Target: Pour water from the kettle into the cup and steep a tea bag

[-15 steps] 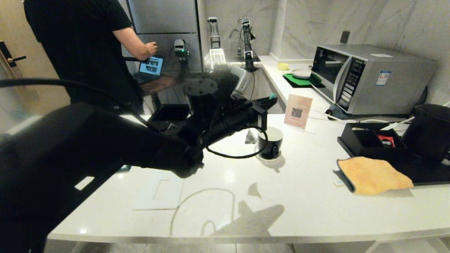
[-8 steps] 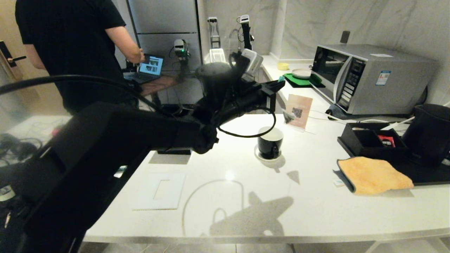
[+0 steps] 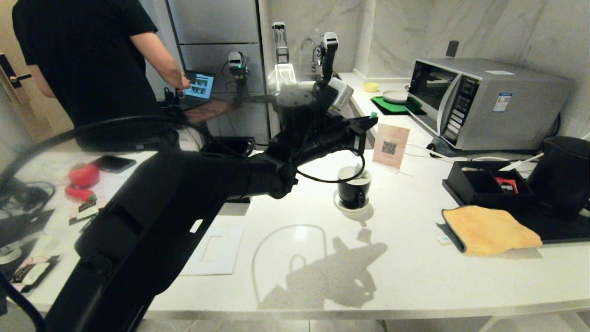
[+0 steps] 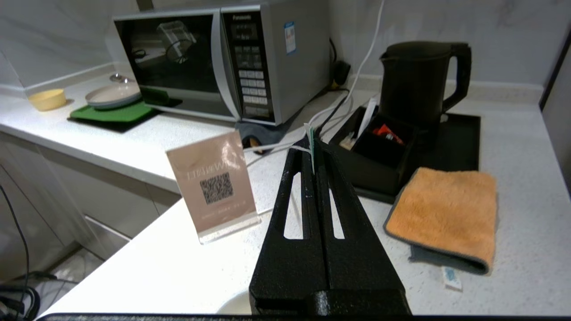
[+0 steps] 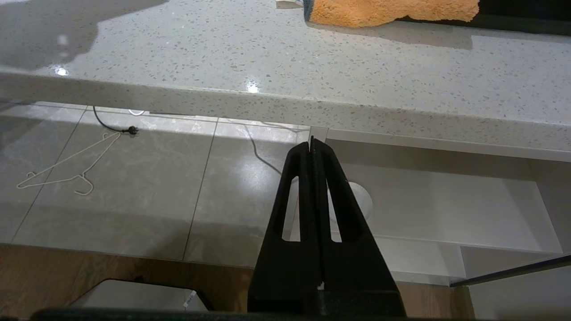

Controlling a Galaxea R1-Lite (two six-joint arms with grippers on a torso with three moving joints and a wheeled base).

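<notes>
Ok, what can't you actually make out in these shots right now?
- Water level in the cup: head view, its rim and the left gripper above hide it.
- Cup in left wrist view: cut off below the closed fingers.
- Kettle contents: opaque walls.
- Right gripper: in front of the counter, outside the head view.

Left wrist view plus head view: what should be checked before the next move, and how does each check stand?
1. Left hand shut on paper tea-bag tag: ok.
2. Tea bag hanging at glossy black, white-lined mug's mouth: ok.
3. Mug upright on small white saucer: ok.
4. Water in mug: cannot tell.
5. Matte black jug kettle upright, away from the arm: ok.
6. Right hand shut, parked in front of counter edge: ok.
</notes>
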